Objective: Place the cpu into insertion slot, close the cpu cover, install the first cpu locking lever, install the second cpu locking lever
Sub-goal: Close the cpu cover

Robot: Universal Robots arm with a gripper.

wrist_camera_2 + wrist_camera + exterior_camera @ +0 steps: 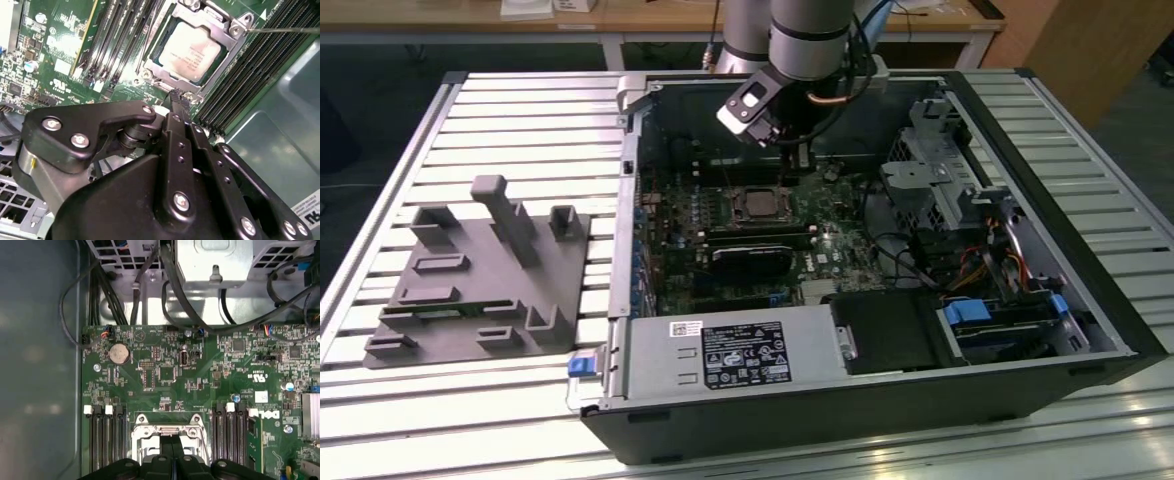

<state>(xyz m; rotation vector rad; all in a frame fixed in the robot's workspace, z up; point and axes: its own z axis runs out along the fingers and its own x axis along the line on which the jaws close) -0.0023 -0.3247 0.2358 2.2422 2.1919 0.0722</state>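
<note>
The cpu lies flat in the insertion slot, its pale metal top showing through the window of the cpu cover, which lies down over it. My gripper is shut with nothing between its black fingers. Its tip hovers just beside the socket's edge, and the gripper hangs over the socket frame. In the exterior view the gripper sits just behind the socket. A thin metal lever rod sticks out from one corner of the socket.
Long black memory slots flank the socket on both sides. Cables and a metal drive cage crowd the case towards the exterior view's right. A grey fixture stands on the slatted table outside the case.
</note>
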